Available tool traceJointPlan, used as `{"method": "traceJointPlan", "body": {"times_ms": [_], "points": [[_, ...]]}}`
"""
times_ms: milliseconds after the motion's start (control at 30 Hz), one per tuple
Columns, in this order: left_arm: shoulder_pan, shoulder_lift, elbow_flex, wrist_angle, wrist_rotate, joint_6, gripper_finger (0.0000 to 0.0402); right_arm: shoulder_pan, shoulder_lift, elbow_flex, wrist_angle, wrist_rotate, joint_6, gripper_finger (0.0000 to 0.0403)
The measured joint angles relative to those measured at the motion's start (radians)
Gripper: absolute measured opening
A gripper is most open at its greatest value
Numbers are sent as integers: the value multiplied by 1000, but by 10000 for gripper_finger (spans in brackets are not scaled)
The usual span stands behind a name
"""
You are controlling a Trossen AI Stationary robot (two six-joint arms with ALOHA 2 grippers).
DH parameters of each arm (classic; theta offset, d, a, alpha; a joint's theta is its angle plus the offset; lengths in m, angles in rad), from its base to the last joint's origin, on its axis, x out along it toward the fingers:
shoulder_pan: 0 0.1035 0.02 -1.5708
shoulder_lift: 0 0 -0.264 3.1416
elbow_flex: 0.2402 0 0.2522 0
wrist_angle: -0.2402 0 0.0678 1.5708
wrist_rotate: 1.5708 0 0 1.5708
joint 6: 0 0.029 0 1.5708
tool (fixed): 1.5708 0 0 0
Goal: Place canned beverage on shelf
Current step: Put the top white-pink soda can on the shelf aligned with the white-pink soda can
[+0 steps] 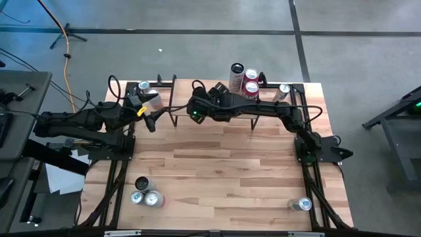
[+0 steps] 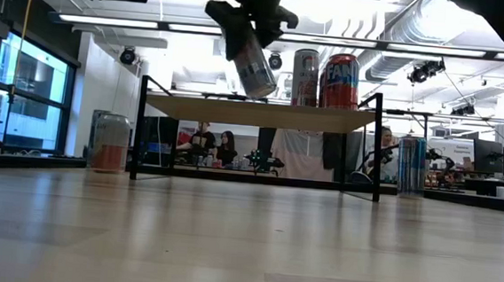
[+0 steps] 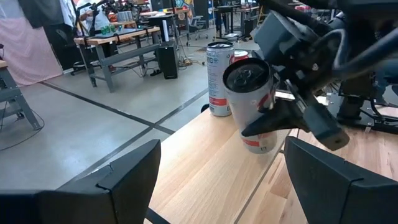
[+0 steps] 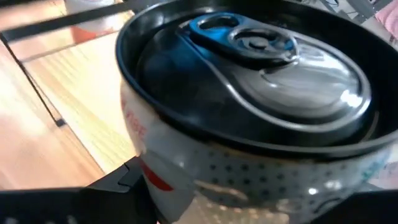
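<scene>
Right end effector [image 2: 251, 48] grips a tilted beverage can [image 2: 255, 66] above the shelf [image 2: 263, 114].
The can looks rigid, smooth and slippery, thin-walled; clasp mid-body. Left end effector [image 1: 152, 122] waits open near the shelf's end.

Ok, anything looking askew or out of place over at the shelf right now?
Only the can held by the right end effector: it hangs tilted over the shelf, its base apparently not set flat yet. The three cans already on the shelf stand upright. No spill or damage shows.
</scene>
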Motion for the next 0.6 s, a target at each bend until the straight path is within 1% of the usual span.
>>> {"method": "traceJointPlan", "body": {"times_ms": [133,233,433,500,533,600], "points": [[0,0,0,0,0,0,303,-8,-16,0,-52,-11,-54,233],[0,0,0,0,-7,-5,303,-19,-28,0,-78,-40,-126,233],[0,0,0,1,-10,-48,303,-55,-93,-14,-82,-143,-261,233],[0,0,0,0,-11,-55,303,-71,-155,-91,-56,-187,-280,233],[0,0,0,1,-12,-55,303,-80,-199,-154,-27,-218,-285,233],[0,0,0,0,-12,-55,303,-88,-314,-328,85,-265,-277,233]]}}
